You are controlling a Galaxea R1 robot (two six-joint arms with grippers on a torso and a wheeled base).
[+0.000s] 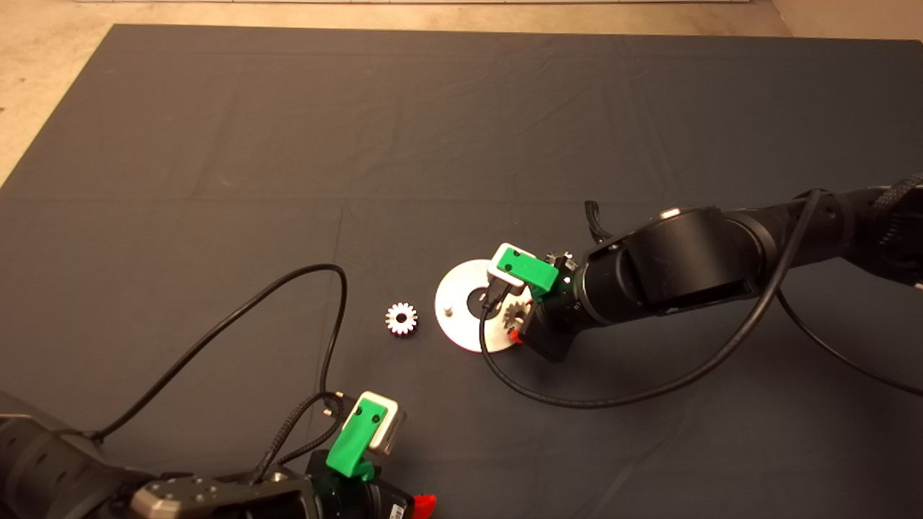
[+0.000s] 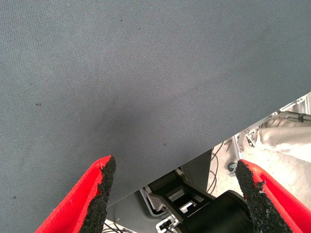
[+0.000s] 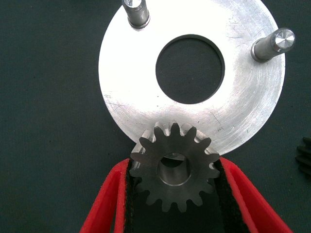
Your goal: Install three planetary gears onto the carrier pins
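From above, the right gripper (image 1: pixel 520 326) hangs over the near-right rim of the carrier disc (image 1: pixel 456 292), hiding part of it; one carrier pin (image 1: pixel 448 311) shows, and a loose planetary gear (image 1: pixel 402 318) lies on the mat (image 1: pixel 216 180) just left of the disc. The left gripper (image 1: pixel 425 502) waits at the lower edge.

Its wrist view shows fingers (image 2: pixel 99 191) spread wide over bare mat.

The right wrist view reveals the held gear (image 3: pixel 175 166) clamped between red fingers (image 3: pixel 109 201) at the disc's rim (bore over the third pin's place), two free pins (image 3: pixel 136 12) beyond.
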